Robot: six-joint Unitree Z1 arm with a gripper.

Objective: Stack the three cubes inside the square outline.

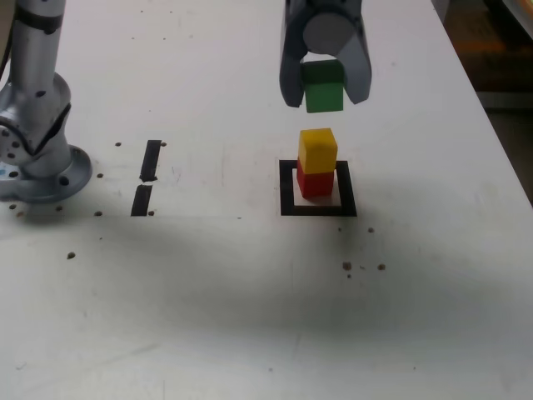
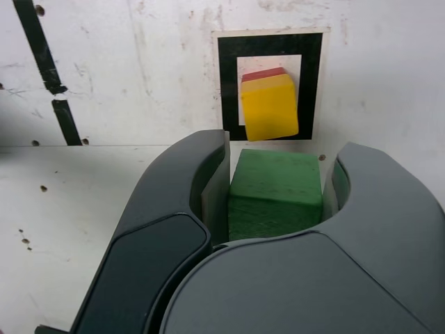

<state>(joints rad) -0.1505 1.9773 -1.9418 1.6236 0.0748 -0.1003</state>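
The gripper (image 1: 326, 87) hangs in the upper middle of the exterior view with its two dark jaws closed on the sides of the green cube (image 1: 324, 86), which is held clear of everything below. Beneath it, near the centre of the frame, the yellow cube (image 1: 317, 150) sits on the red cube (image 1: 315, 183), and that pair stands inside the square outline (image 1: 288, 188) on the white table (image 1: 250, 317).

The green cube is carried high, I'd say, so it can pass over the yellow one without clipping it. It looks roughly in line with the stack, though in the wrist view the yellow cube (image 2: 270, 108) sits slightly skewed on the red cube (image 2: 263, 73), showing only a thin red edge.

Two short black strips (image 1: 146, 177) lie well off at the exterior view's left, near the arm's base (image 1: 37, 158).

Lowering gently seems wise; a nudge could topple the pair.
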